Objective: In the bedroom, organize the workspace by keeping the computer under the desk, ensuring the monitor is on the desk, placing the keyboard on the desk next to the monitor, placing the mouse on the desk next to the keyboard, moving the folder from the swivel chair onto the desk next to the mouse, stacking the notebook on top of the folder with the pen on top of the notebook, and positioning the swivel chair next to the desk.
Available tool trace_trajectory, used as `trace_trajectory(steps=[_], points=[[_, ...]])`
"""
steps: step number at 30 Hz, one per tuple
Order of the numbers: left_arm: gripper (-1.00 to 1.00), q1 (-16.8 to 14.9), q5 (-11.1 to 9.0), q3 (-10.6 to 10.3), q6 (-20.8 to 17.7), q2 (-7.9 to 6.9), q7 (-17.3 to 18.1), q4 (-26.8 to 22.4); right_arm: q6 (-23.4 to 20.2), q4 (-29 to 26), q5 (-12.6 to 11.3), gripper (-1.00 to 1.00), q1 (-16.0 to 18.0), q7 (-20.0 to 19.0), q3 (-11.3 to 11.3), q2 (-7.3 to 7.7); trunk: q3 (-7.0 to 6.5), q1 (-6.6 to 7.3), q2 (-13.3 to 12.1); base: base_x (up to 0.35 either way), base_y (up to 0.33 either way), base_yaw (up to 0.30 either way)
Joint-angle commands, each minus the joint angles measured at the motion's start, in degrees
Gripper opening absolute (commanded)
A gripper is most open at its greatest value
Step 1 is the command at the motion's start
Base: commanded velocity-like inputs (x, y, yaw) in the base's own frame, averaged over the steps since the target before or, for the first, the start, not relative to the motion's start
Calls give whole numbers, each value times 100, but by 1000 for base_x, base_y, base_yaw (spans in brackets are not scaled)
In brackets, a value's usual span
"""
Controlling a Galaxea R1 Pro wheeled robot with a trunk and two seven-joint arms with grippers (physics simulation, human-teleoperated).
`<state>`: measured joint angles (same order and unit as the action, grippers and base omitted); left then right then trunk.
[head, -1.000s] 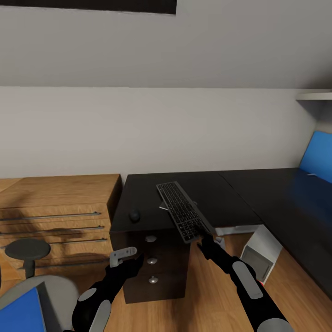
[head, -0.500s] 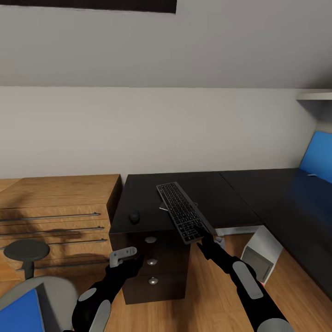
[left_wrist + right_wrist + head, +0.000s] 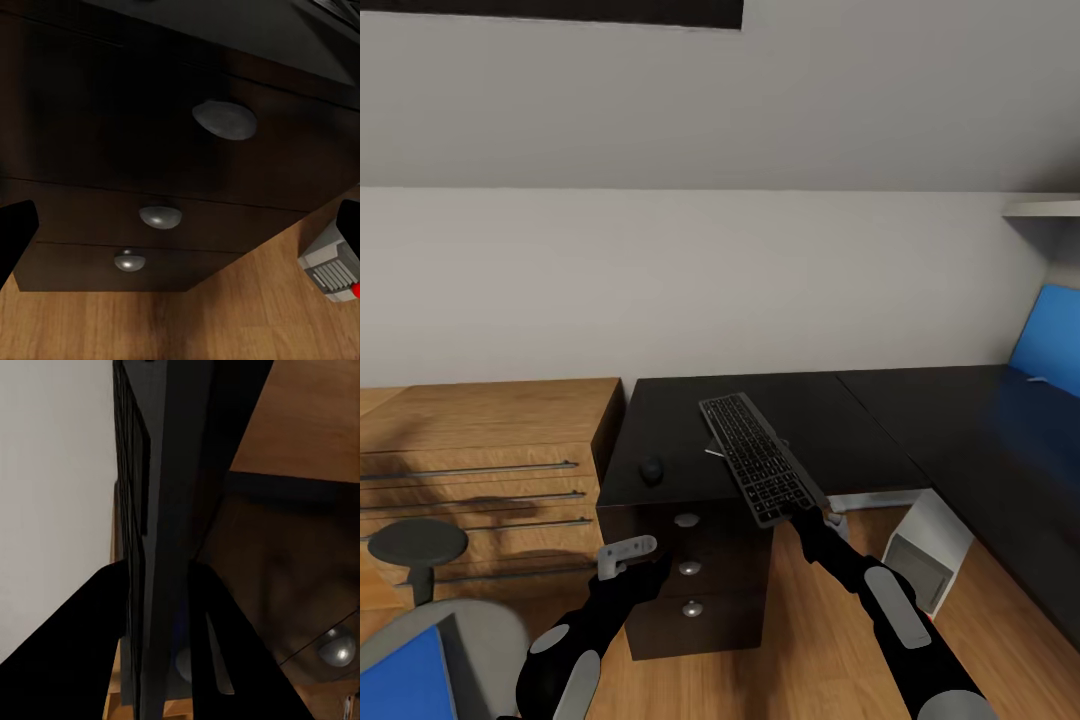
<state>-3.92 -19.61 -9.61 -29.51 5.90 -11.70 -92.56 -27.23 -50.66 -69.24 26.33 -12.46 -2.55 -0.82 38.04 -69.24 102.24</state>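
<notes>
Right claw (image 3: 797, 512) is clamped on the near end of the keyboard (image 3: 758, 455), which sticks out tilted above the black surface (image 3: 840, 420). Mouse (image 3: 651, 469) sits off to its left. Left claw (image 3: 628, 553) hangs spread open by the drawer unit (image 3: 150, 150).

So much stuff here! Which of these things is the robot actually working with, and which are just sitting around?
Part of the job:
keyboard, held in the right gripper
mouse
desk
computer
folder
swivel chair

Just lying about:
wooden cabinet
round stool
blue wall panel
</notes>
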Motion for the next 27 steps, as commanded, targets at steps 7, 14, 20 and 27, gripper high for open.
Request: trace_trajectory(steps=[7,14,20,27], points=[[100,-4,-53,-7,-20,-1,-52,-7,-45,-4,5,-100,3,-13,-27,-6,-66,88,-158,0,0,0],[100,-4,-52,-7,-20,-1,-52,-7,-45,-25,-1,-100,3,-29,-36,2,-192,242,-438,0,0,0],[100,-4,-52,-9,-20,-1,-52,-7,-45,-32,6,-100,3,-206,-44,11,-299,374,-679,0,0,0],[100,-4,-52,-7,-20,-1,-52,-7,-53,-32,-6,-100,3,-264,-38,112,-407,506,-920,0,0,0]])
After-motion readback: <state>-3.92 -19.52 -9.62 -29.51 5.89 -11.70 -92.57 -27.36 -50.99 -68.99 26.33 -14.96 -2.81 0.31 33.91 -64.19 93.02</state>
